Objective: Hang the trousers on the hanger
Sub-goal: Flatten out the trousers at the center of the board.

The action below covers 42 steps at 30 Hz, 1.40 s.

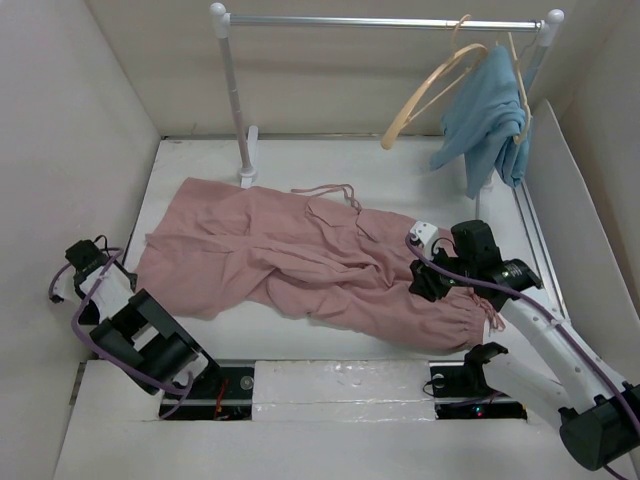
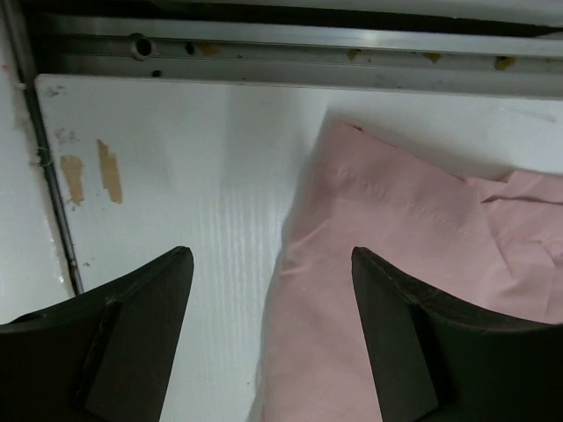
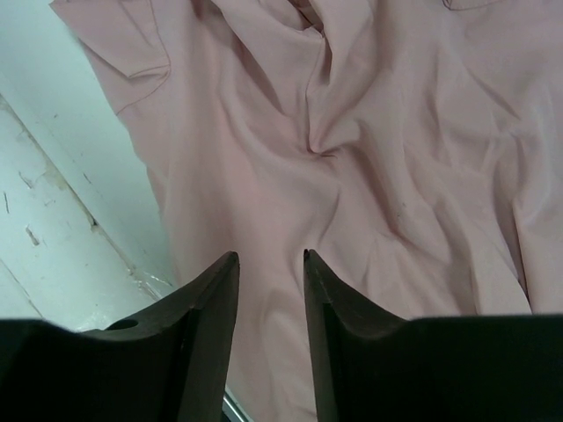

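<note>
The dusty-pink trousers (image 1: 290, 260) lie spread flat across the table, with the drawstring waist at the back and the gathered cuffs at the front right. The pale tan wooden hanger (image 1: 430, 90) hangs bare on the rail at the back right. My left gripper (image 1: 90, 262) is wide open and empty, low over the table by the trousers' left edge (image 2: 396, 264). My right gripper (image 1: 420, 275) hovers over the trouser leg (image 3: 352, 158) near the cuffs, its jaws a narrow gap apart and gripping nothing. The left gripper (image 2: 271, 251) and right gripper (image 3: 269, 255) also show in their own wrist views.
A white clothes rail (image 1: 380, 20) on a post (image 1: 235, 110) spans the back. A light-blue garment (image 1: 490, 120) hangs on a second hanger at its right end. White walls enclose the table on the left, the right and the back. A metal channel (image 2: 308, 61) runs along the table edge.
</note>
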### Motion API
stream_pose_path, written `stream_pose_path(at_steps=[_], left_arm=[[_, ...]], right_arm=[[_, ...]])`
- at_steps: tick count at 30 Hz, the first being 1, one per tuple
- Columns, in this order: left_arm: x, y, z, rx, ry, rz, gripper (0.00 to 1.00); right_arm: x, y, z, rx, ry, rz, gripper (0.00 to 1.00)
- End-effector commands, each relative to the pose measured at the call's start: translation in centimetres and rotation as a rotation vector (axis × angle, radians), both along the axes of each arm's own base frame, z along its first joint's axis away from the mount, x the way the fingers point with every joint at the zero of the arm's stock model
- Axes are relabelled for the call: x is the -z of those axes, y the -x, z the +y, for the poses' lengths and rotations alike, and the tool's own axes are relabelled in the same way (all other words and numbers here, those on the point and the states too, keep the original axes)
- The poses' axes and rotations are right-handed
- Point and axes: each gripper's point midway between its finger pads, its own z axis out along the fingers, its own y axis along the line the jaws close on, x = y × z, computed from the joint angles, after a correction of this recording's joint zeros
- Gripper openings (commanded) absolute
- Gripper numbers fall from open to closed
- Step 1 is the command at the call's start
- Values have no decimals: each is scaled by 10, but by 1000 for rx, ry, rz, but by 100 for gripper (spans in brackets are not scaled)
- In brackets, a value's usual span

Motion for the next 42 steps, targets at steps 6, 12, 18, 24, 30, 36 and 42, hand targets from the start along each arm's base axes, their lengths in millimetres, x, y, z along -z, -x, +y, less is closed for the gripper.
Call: stream_pose_path(at_steps=[6,12,18,24,30,36,42], left_arm=[[30,-25,-7,120,45,-26,51],[44,-28,-12,107,67,-59,13],[31,-43,-10,107,66,-129,0],[-65,-99,-57,236,5,-482,0],[-174,-128,-110,403,-144,-755,0],[-176,-140,-150,561,-66,-796,0],[-190,-151,-161,616,-59,-774,0]], right_arm=[[-6,-8,-1,44,-11,-24,48],[7,-3,-10,192,-40,77,54],[21,10,-25,356,-74,165,68],[41,40,-42,504,-35,287,69],[71,82,-72,697,138,512,63],[77,102,-77,861,214,671,60],[90,122,-64,1034,210,724,69]])
